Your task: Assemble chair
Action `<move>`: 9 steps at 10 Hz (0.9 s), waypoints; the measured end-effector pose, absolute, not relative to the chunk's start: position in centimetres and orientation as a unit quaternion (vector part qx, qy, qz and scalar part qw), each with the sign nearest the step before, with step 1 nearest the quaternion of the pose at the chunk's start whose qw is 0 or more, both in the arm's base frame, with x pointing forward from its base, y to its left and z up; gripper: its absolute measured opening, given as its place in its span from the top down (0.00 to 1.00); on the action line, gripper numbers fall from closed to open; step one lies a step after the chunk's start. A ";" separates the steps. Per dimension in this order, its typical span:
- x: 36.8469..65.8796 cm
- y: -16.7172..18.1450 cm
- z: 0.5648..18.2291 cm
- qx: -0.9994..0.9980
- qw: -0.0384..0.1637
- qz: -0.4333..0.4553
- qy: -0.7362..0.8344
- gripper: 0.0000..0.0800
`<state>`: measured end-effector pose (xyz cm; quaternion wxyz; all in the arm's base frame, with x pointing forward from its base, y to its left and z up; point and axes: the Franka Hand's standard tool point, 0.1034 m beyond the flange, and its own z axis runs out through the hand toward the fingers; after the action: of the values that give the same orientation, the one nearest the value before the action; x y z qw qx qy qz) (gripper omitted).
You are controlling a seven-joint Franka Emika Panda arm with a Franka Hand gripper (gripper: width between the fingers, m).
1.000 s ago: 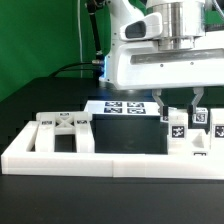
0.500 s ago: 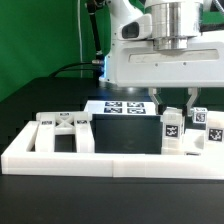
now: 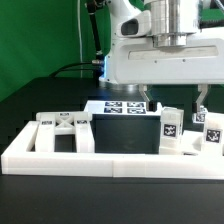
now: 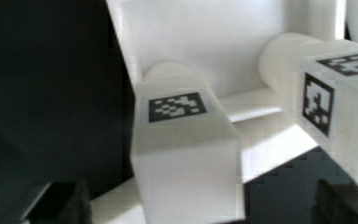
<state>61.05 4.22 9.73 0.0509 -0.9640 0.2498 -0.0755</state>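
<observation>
**A:** Which step are we on with the chair?

**B:** An early one, we judge. Some pieces are loose, and we see the two legs joined to the seat. The ladder-like frame (image 3: 62, 130) sits at the exterior view's left, just behind the border rail (image 3: 100, 160). Two blocky legs stand at the exterior view's right: the tagged leg (image 3: 171, 130) and the second leg (image 3: 213, 137) just beside it.

**A:** And the fingers?

**B:** In the wrist view our fingers (image 4: 62, 204) are spread wide, one on each side of the tagged leg, with a clear gap on both sides. They pinch nothing. We take this as backing off after letting that leg go.

**A:** What does the next move ask of us?

**B:** We should go straight up so the fingers clear the leg. Then we keep the fingers open and leave the leg standing. The second leg stands close, so the outer finger has little room. A nudge could shove that leg and the seat with it.

**A:** What about the surface?

**B:** The desk (image 3: 60, 195) is matte black and bare in front of the rail. The white parts show sharply against it, and smooth plastic may slide there if pushed.

**A:** And the room?

**B:** There is a green backdrop (image 3: 40, 30) behind, with a dark cable (image 3: 75, 68) trailing toward the arm.
</observation>
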 end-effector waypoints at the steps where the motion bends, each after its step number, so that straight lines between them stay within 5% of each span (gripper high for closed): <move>1: 60.7 4.2 10.3 -0.964 0.052 -0.077 0.250 0.19; 9: 58.9 5.0 10.5 -0.965 0.052 -0.081 0.243 0.19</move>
<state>58.91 5.03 10.49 0.0523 -0.9653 0.2427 -0.0807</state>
